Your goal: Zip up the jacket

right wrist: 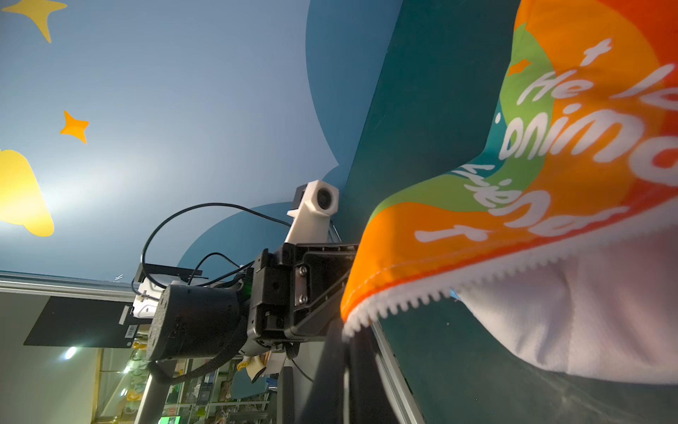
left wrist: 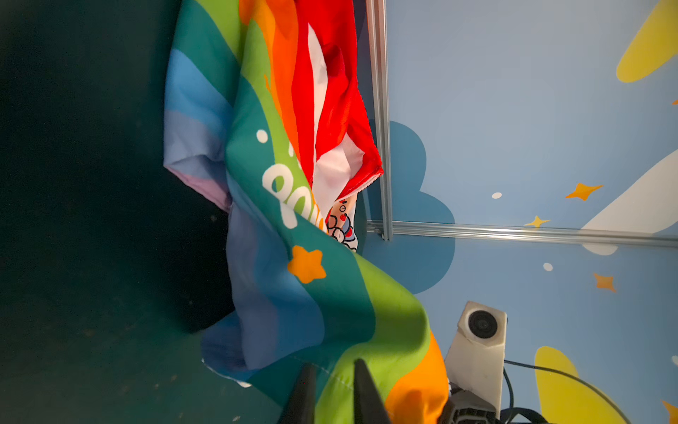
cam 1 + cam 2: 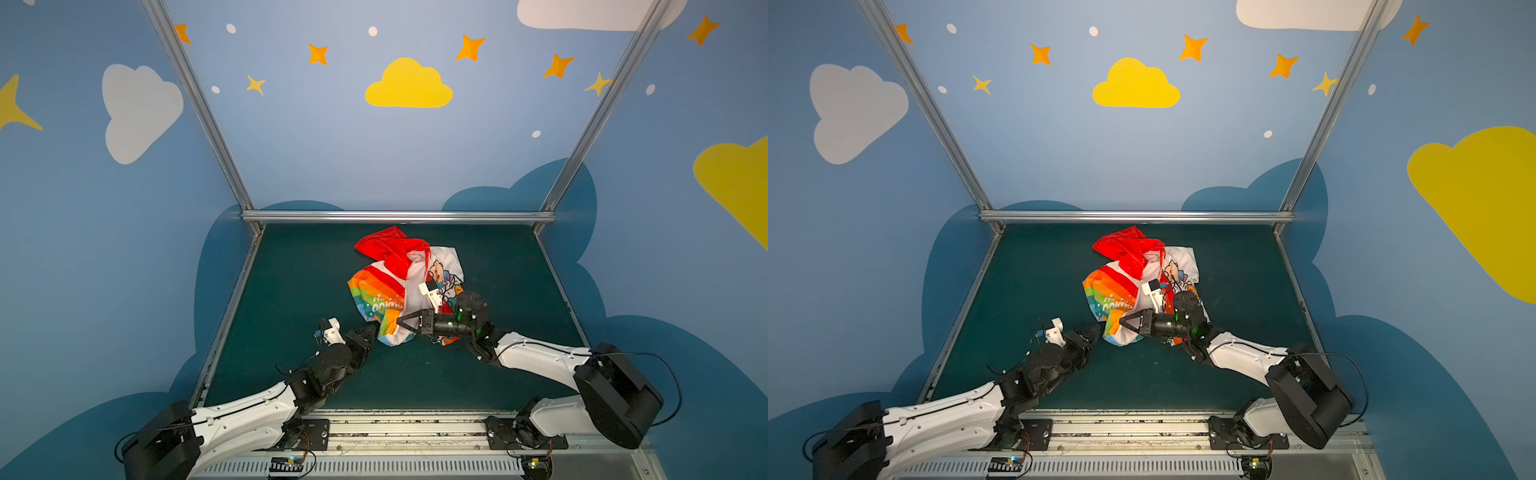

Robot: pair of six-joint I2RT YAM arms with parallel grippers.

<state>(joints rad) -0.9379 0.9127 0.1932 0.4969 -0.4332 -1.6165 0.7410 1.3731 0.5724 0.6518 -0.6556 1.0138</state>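
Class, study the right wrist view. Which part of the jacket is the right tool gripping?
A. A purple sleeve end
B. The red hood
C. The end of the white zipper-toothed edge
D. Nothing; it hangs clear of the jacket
C: the right tool is shut just where the white zipper teeth end, at the orange corner of the jacket.
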